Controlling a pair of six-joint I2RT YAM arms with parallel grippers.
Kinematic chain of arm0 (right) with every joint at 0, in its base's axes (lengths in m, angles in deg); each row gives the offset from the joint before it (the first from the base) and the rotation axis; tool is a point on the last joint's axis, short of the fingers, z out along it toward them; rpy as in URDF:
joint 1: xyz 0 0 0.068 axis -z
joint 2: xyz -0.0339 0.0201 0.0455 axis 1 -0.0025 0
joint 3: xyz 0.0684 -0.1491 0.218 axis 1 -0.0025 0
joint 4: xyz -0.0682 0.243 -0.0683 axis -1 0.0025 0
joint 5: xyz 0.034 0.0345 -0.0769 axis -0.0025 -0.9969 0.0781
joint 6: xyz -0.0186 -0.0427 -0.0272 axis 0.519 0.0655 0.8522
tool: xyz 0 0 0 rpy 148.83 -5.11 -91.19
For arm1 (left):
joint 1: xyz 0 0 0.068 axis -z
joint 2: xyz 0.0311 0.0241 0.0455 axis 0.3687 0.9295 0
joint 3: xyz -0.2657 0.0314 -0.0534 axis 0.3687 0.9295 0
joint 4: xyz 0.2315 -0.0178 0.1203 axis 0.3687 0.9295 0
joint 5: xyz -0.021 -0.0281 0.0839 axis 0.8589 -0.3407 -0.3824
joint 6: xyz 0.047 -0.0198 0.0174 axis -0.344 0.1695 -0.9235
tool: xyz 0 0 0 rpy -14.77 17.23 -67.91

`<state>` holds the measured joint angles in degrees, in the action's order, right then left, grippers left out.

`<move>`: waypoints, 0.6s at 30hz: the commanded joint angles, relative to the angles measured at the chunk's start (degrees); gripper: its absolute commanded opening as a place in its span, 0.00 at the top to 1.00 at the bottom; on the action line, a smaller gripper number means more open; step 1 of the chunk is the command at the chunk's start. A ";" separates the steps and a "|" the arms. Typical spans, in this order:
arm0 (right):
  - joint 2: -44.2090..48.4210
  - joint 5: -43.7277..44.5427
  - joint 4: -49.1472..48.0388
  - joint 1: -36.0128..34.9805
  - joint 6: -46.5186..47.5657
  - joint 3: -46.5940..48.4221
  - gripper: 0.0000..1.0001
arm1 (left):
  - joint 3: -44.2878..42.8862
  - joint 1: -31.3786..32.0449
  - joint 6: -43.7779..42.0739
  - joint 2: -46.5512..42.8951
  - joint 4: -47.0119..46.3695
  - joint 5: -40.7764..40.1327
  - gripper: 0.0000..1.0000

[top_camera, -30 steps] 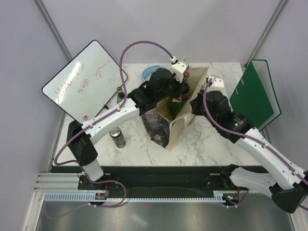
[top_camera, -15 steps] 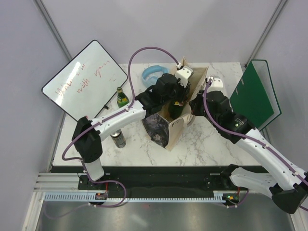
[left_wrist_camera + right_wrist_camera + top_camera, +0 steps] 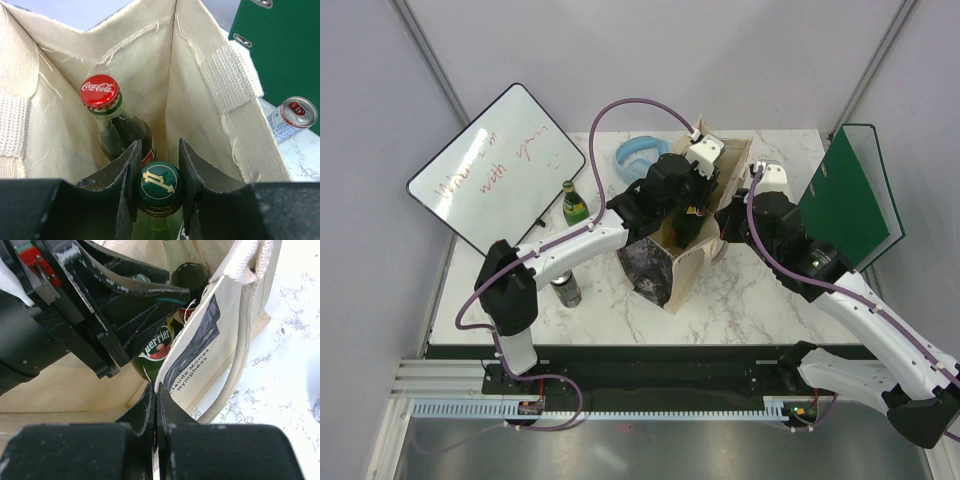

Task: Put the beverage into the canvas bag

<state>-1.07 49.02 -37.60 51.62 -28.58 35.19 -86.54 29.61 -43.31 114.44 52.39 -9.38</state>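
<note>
The canvas bag (image 3: pixel 688 268) stands upright mid-table, its dark print facing the near left. My left gripper (image 3: pixel 686 212) reaches down into its mouth. In the left wrist view my left gripper (image 3: pixel 158 146) is shut on the neck of a green Perrier bottle (image 3: pixel 159 184), held inside the bag (image 3: pixel 192 75) beside a Coca-Cola bottle (image 3: pixel 101 95) with a red cap. My right gripper (image 3: pixel 725 226) is shut on the bag's right rim. The right wrist view shows my right gripper (image 3: pixel 155 388) pinching the cloth edge (image 3: pixel 220 335), with the Perrier label (image 3: pixel 157 347) just inside.
A small green bottle (image 3: pixel 574 204) and a drink can (image 3: pixel 564 288) stand left of the bag. A whiteboard (image 3: pixel 490 165) leans at the far left. A green binder (image 3: pixel 848 195) stands at the right. A blue ring (image 3: pixel 636 153) lies behind the bag. Another can (image 3: pixel 296 116) stands right of the bag.
My left gripper has moved right and down, carrying the Perrier bottle deeper into the bag's mouth. The small green bottle on the table is now uncovered. The right arm has barely moved.
</note>
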 commanded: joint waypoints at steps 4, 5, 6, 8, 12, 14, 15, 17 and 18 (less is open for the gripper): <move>1.89 -2.20 -5.51 -0.34 0.36 0.60 1.00 | -1.72 0.26 -2.47 -1.97 -16.64 -2.49 0.98; 1.97 -2.46 -5.69 -0.26 0.27 0.51 1.00 | 0.02 0.26 -2.47 -2.23 -17.26 -2.49 0.98; 2.23 -2.29 -5.60 -0.26 0.36 0.34 1.00 | 1.09 0.35 -2.47 -2.84 -18.74 -2.66 0.98; 2.59 -1.94 -5.69 -0.35 0.36 0.25 1.00 | 4.86 0.26 -1.68 -3.64 -20.33 -3.28 0.98; 2.68 -1.85 -6.22 -0.26 0.53 -0.10 1.00 | 9.26 0.26 -0.89 -5.22 -22.09 -3.02 0.98; 2.42 -1.94 -6.83 -0.34 0.54 -0.28 1.00 | 11.37 0.35 -0.89 -6.19 -22.27 -2.76 0.98; 2.33 -2.03 -7.01 -0.35 0.62 -0.37 1.00 | 11.99 0.35 -0.89 -6.54 -22.45 -2.75 0.98; 2.06 -1.94 -7.18 -0.26 0.62 -0.19 1.00 | 13.40 0.35 -0.89 -7.51 -22.45 -2.93 0.98; 1.97 -1.85 -7.36 -0.26 0.62 -0.28 1.00 | 13.92 0.35 -0.89 -7.86 -22.53 -3.02 0.98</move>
<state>-0.46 47.86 -38.06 51.55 -28.47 34.18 -72.77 29.61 -43.33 113.33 41.90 -10.69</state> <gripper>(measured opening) 0.014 0.396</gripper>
